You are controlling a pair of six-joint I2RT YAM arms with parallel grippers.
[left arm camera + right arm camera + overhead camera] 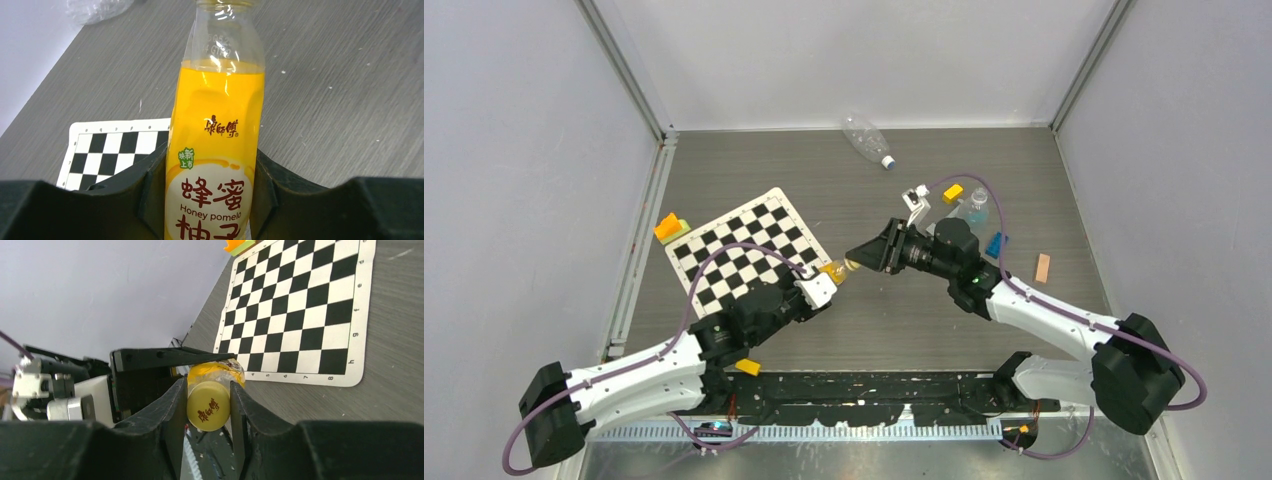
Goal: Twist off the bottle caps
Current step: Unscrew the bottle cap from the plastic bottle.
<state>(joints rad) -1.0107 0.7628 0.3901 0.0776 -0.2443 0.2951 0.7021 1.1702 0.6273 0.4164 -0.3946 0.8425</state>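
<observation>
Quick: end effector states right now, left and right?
Left end effector: closed on the yellow bottle.
Right end effector: closed on the yellow cap.

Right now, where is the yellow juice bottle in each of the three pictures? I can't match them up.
Top external: yellow bottle mid-picture, at the right corner of the chessboard mat.
Left wrist: yellow bottle fills the middle, clamped in the left gripper, neck pointing away.
Right wrist: yellow bottle low centre, end-on behind its yellow cap, pinched by the right gripper.
Shared landmark: the chessboard mat, also at and.
</observation>
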